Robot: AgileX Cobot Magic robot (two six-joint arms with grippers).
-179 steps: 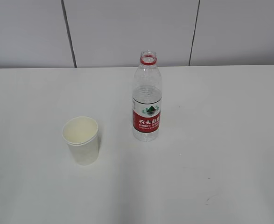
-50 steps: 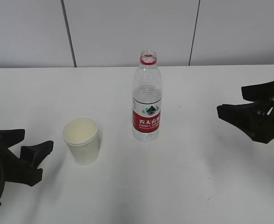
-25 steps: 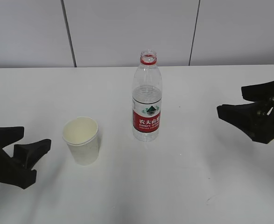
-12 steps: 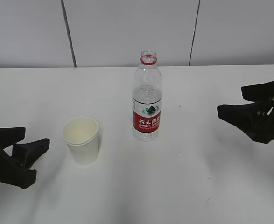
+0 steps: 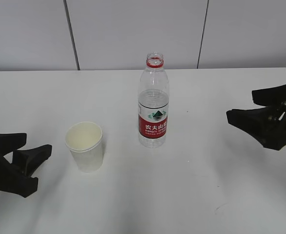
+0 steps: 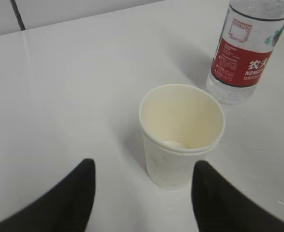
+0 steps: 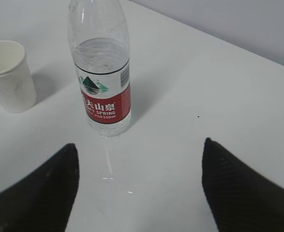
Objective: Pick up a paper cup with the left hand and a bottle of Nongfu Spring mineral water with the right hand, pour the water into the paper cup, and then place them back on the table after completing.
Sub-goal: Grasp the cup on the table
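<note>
Left hand (image 5: 28, 161) shifted slightly, jaws spread wide, aimed at paper cup (image 5: 85, 146); right hand (image 5: 252, 122) unmoved, also spread, well apart from bottle (image 5: 153, 103); both upright on table (image 5: 191, 185); grasping not begun

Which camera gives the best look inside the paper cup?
The left wrist view: it looks down into the paper cup, showing the rim and part of the bottom. The exterior view shows the cup from a slant, smaller. The right wrist view catches only part of it at the left edge.
</note>
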